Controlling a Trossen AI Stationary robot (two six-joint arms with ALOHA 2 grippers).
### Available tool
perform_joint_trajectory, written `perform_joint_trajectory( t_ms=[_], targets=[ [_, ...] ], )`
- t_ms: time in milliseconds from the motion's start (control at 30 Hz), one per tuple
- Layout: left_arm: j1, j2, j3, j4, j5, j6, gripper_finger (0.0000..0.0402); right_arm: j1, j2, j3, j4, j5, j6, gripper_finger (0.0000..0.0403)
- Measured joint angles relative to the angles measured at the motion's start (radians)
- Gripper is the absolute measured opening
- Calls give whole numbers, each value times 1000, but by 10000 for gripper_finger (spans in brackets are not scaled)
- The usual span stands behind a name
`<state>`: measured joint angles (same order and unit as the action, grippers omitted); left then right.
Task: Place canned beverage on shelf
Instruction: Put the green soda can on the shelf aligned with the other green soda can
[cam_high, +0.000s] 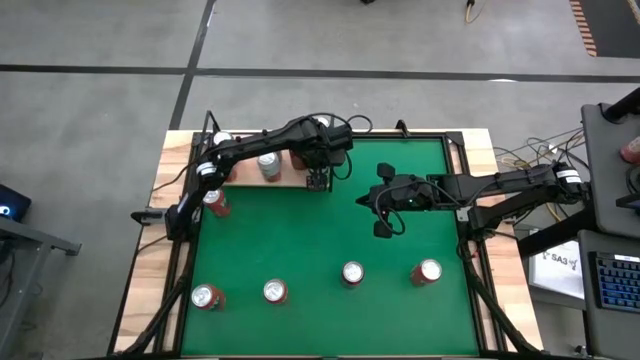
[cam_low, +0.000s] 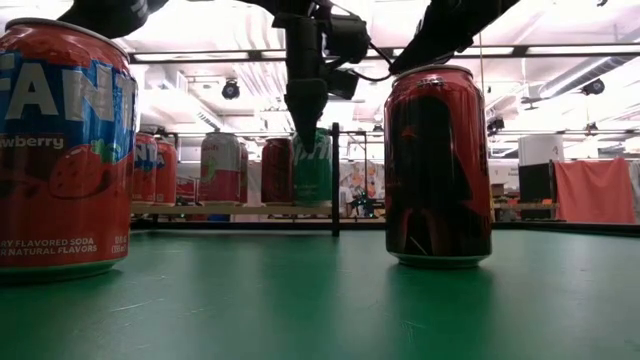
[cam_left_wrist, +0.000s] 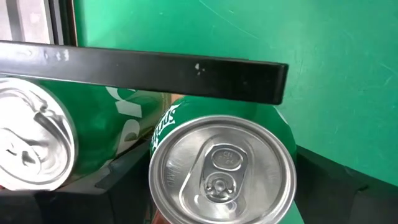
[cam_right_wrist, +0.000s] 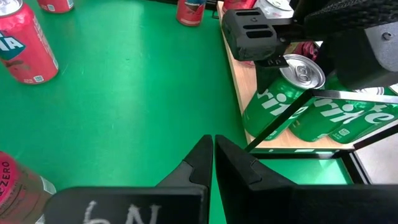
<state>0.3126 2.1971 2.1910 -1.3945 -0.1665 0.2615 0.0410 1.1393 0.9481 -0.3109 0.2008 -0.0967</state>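
A green canned beverage (cam_left_wrist: 222, 171) stands at the right end of the pale wood shelf (cam_high: 290, 181) along the table's far edge. My left gripper (cam_low: 308, 125) reaches down onto it and is shut on it. A second green can (cam_right_wrist: 339, 118) stands close beside it, and several red cans (cam_low: 222, 168) stand further left on the shelf board. A thin black shelf rail (cam_left_wrist: 143, 68) crosses just above the can tops. My right gripper (cam_right_wrist: 213, 155) hovers shut over the green felt right of the shelf, holding nothing. My left gripper pinches the green can's upper side wall (cam_left_wrist: 287, 134) between its two fingers, one on each side just below the rim. The fingers come from above, pointing steeply down. The can stays upright, its base (cam_right_wrist: 255, 134) on the shelf board.
Several red cans stand in a row on the felt near the table's near edge (cam_high: 275, 291) (cam_high: 352, 272) (cam_high: 427, 271); another stands at the left (cam_high: 215, 203). A black upright rod (cam_low: 335, 180) rises at the shelf's right end. Open felt lies in the table's middle (cam_high: 300, 235).
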Motion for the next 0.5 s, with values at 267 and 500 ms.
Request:
perform_joint_trajectory(
  t_ms=[267,500],
  targets=[
    [3,0,0,0,-3,7,298,0,0,0,0,0,0,9],
    [5,1,0,14,-9,20,313,0,0,0,0,0,0,9]
  ],
)
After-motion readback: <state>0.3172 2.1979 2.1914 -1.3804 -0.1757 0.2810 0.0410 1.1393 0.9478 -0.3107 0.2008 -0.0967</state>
